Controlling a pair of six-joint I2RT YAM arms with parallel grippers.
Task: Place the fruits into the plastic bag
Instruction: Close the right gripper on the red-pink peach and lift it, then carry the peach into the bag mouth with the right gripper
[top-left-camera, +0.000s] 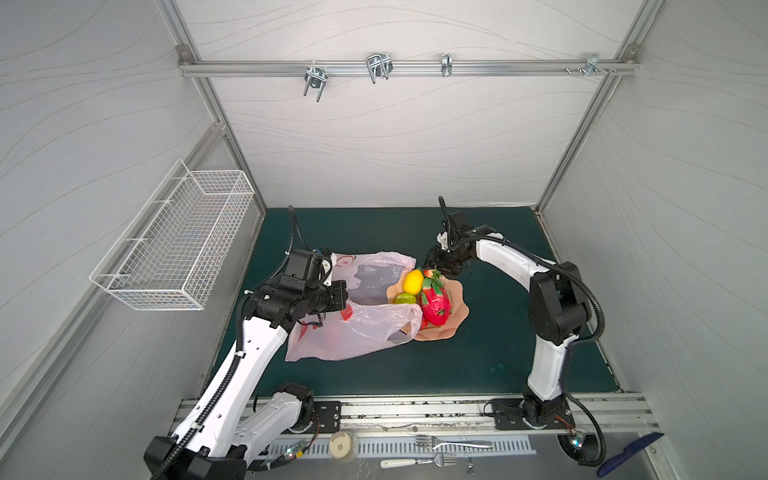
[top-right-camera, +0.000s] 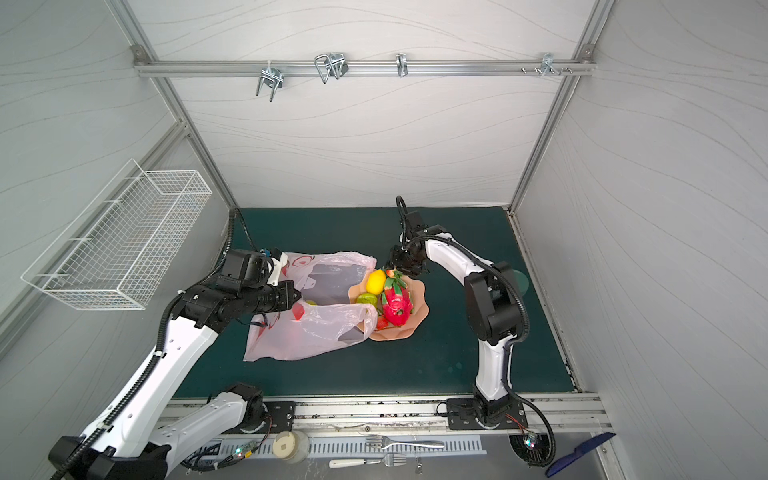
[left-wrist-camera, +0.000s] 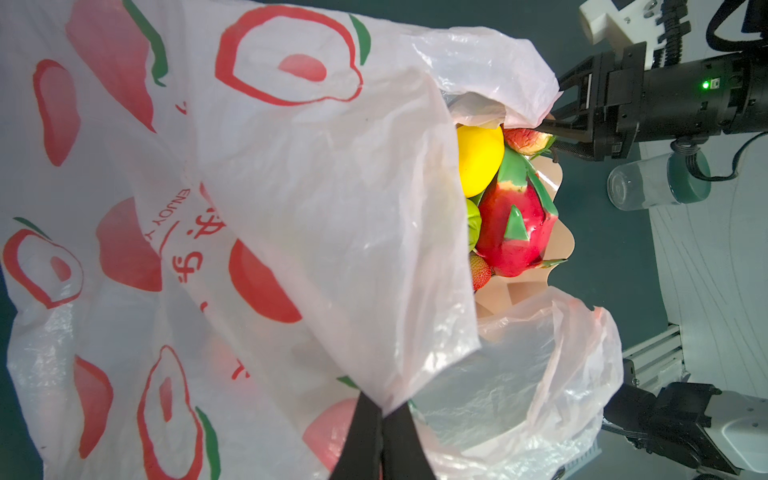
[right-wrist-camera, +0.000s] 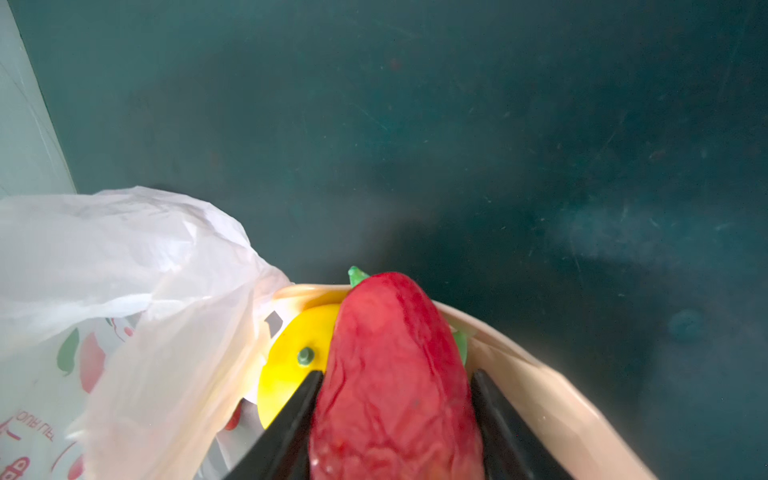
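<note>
Jaws pressed together, the left gripper (left-wrist-camera: 382, 409) pinches a fold of the plastic bag (top-left-camera: 357, 332) and lifts its upper film, so the mouth gapes toward three o'clock in both top views. A reddish shape shows through the film; what it is I cannot tell. One handle loop lies over the near rim of the peach bowl (top-left-camera: 455, 316), which sits just beside the mouth. In the bowl are the lemon (top-left-camera: 412, 281), a green fruit (top-left-camera: 405, 298), the dragon fruit (top-left-camera: 435, 305), and, at the bowl's twelve o'clock edge, a strawberry (top-left-camera: 430, 273).

The right gripper (right-wrist-camera: 397, 374) has its jaws apart, astride that strawberry. One finger touches its flank and the other is hard beside it. Whether they already bite I cannot tell. The berry's long axis runs along the fingers, tip pointing away from the wrist. The right arm is plainly the nearer. From the berry the bag's mouth lies at about nine o'clock, past the lemon, so the carry should go up and over it.
</note>
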